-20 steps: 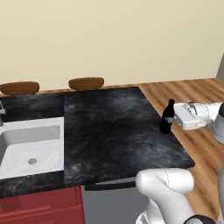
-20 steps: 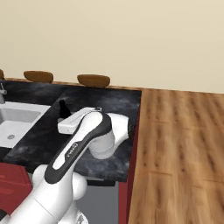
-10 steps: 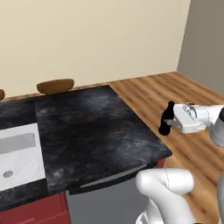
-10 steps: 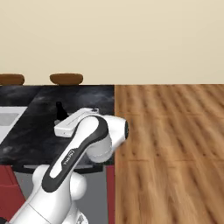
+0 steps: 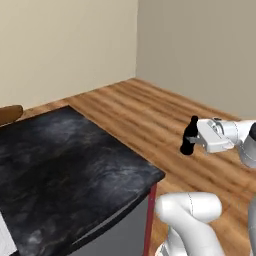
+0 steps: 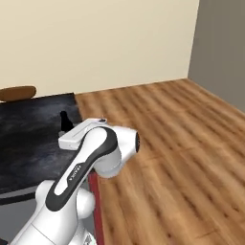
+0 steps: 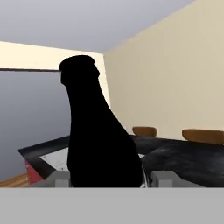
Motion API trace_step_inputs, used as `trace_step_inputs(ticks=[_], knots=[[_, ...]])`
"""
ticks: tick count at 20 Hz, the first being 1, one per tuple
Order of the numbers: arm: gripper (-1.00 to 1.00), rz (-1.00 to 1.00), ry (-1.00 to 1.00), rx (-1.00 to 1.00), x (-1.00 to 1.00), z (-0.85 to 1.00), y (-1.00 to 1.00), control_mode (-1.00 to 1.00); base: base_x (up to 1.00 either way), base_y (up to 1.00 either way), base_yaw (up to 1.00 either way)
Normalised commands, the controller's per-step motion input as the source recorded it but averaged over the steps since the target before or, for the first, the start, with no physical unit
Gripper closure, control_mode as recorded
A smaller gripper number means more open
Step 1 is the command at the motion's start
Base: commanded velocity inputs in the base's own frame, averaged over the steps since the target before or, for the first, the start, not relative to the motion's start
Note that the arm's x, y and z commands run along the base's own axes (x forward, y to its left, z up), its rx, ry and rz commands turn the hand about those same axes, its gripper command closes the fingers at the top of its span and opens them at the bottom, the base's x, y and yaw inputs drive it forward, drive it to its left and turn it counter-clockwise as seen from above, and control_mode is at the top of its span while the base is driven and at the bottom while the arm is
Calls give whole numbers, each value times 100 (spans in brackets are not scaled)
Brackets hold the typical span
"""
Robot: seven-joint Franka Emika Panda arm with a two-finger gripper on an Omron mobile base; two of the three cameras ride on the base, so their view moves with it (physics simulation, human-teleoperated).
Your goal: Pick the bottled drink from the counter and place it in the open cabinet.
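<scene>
Gripping the upright bottled drink (image 5: 189, 137), claw (image 5: 196, 141) closed around its body, above wooden floor (image 5: 150, 110)

Even flat rendered light, soft shadows, no glare, slightly blurry.

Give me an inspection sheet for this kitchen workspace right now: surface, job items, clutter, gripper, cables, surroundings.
Surface: black marbled counter, with a red front showing under its corner.
Job's things: black bottle is off the counter, upright, carried above the wooden floor. The cabinet: red front seen under the counter's corner.
Clutter: brown rounded objects beyond the far counter edge; what they are cannot be told.
Grippers: gripper shut on the bottle's body, held out to the side of the counter; in the hand view the bottle stands between the finger tips.
Cables: nothing seen.
Surroundings: cream wall meeting a grey wall at a corner.
</scene>
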Motion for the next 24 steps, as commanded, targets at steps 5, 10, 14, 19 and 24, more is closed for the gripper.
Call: trace_step_inputs(ticks=[5, 10, 14, 19, 24], knots=[[100, 0, 0, 0, 0, 0, 0, 100, 0, 0, -61], [100, 0, 0, 0, 0, 0, 0, 100, 0, 0, -59], [100, 0, 0, 0, 0, 0, 0, 100, 0, 0, -59], [100, 0, 0, 0, 0, 0, 0, 100, 0, -1, -55], [100, 0, 0, 0, 0, 0, 0, 100, 7, 0, -51]])
